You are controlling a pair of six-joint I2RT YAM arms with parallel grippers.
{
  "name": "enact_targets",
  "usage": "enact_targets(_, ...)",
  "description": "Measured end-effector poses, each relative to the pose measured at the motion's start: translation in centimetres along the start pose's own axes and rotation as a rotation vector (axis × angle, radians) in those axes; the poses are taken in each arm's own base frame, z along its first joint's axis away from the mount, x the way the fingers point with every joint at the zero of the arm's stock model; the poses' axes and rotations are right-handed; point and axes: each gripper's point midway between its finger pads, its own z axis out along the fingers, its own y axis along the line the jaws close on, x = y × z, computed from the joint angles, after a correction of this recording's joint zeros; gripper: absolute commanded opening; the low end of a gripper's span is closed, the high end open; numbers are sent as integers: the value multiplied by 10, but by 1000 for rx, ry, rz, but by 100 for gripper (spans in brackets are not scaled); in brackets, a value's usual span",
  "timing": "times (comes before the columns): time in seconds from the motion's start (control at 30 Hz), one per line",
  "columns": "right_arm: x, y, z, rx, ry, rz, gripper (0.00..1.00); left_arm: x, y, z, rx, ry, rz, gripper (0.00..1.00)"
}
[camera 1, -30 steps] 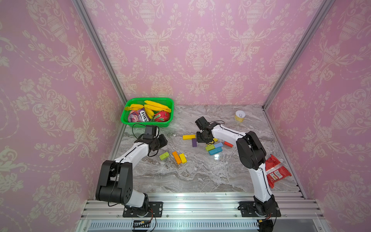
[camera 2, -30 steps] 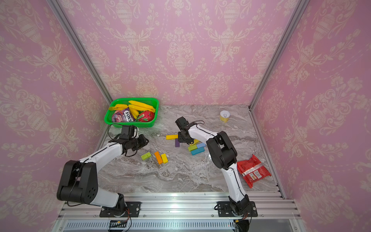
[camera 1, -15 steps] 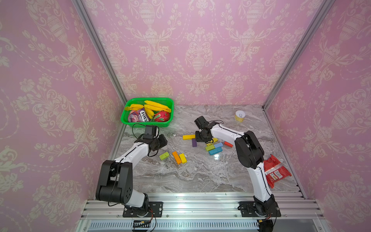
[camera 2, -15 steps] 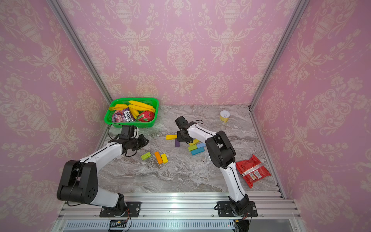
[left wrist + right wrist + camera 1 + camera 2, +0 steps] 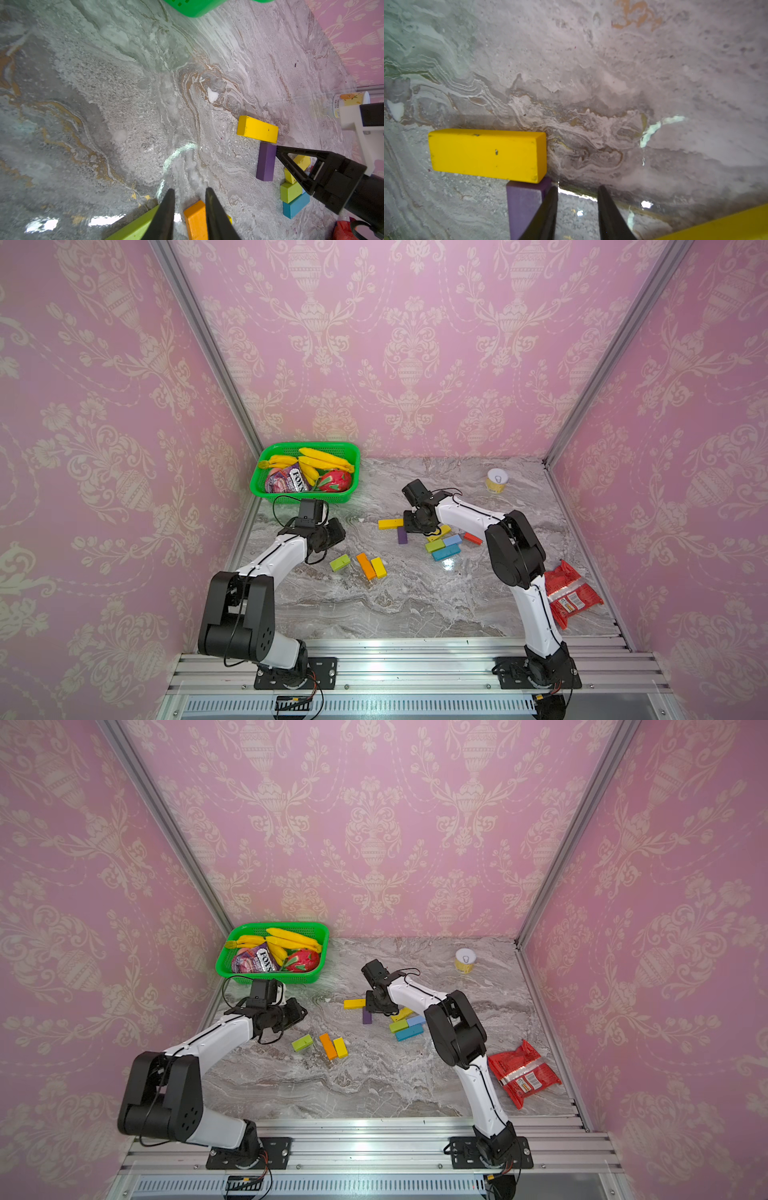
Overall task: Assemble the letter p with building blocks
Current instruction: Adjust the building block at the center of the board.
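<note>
Since your right gripper (image 5: 577, 187) is slightly spread and empty, one finger beside the purple block (image 5: 525, 199), it's likely squaring it up. Purple runs front-to-back, butted against one end of the crosswise yellow block (image 5: 485, 153), mid-table (image 5: 395, 614). Left gripper (image 5: 189, 188): narrowly spread, empty, near the orange block (image 5: 195, 220).

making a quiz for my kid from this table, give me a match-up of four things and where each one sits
Things:
1 purple block
2 orange block
3 red packet
4 tin

Places:
a far back, on the right
b between the lime block and the short yellow block
c end against the long yellow block
d front right edge of the table

Pairs: 1-c, 2-b, 3-d, 4-a
</note>
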Motion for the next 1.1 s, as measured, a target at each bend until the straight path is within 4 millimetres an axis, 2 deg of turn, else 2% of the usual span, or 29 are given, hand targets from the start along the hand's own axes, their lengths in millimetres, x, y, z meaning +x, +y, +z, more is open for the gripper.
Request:
enact_targets(0.77, -1, 3, 0, -13, 5, 0, 37, 0, 0, 0, 0, 1, 0, 28)
enact_targets(0.93, -3, -3, 0, 15, -16, 1, 40, 0, 0, 0, -1, 1, 0, 28)
enact_targets(1.1, 9, -17, -11, 55, -21, 15, 42, 2, 5, -1, -18, 7, -4, 29)
